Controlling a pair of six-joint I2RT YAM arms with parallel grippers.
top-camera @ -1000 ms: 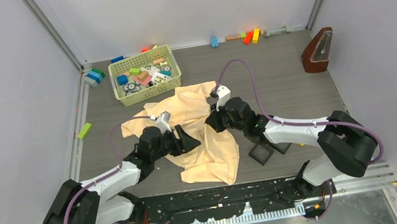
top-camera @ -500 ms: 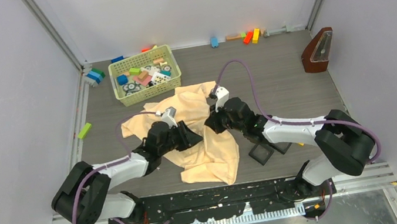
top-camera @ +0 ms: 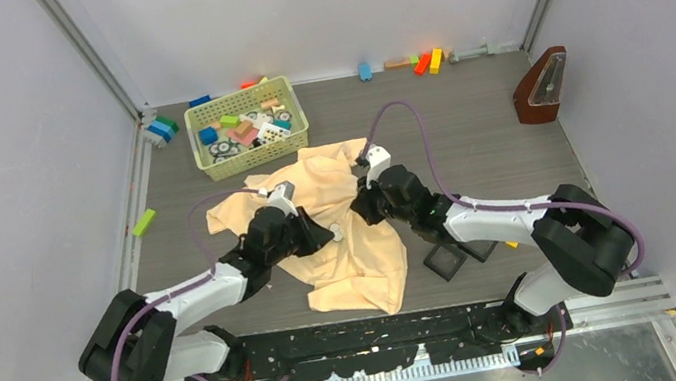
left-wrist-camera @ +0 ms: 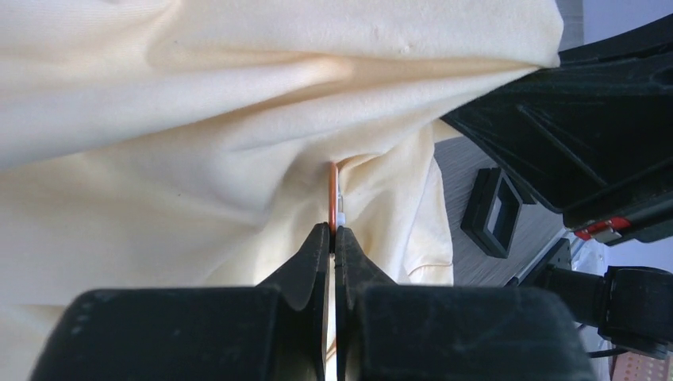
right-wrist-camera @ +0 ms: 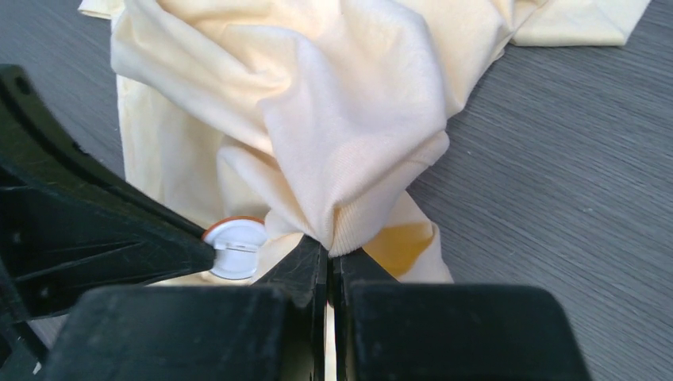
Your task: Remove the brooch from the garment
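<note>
The pale peach garment (top-camera: 344, 260) lies crumpled mid-table. The brooch (right-wrist-camera: 234, 248), a small white disc with an orange rim, sits on the cloth. In the left wrist view the brooch (left-wrist-camera: 334, 194) shows edge-on, and my left gripper (left-wrist-camera: 333, 234) is shut on its lower edge. From above, the left gripper (top-camera: 323, 234) sits on the garment's middle with the brooch (top-camera: 335, 232) at its tip. My right gripper (right-wrist-camera: 328, 250) is shut on a bunched fold of the garment (right-wrist-camera: 341, 119), just right of the brooch. In the top view the right gripper (top-camera: 362, 209) faces the left one closely.
A green basket (top-camera: 247, 128) of blocks stands behind the garment. Two black square trays (top-camera: 446, 260) lie by the right arm. A metronome (top-camera: 543, 86) stands at the far right. Loose blocks (top-camera: 426, 61) line the back wall, and a green block (top-camera: 145, 221) lies at the left.
My left gripper has moved slightly over the cloth to the brooch and shut on it. The right gripper has kept its hold on the fold, barely moving.
</note>
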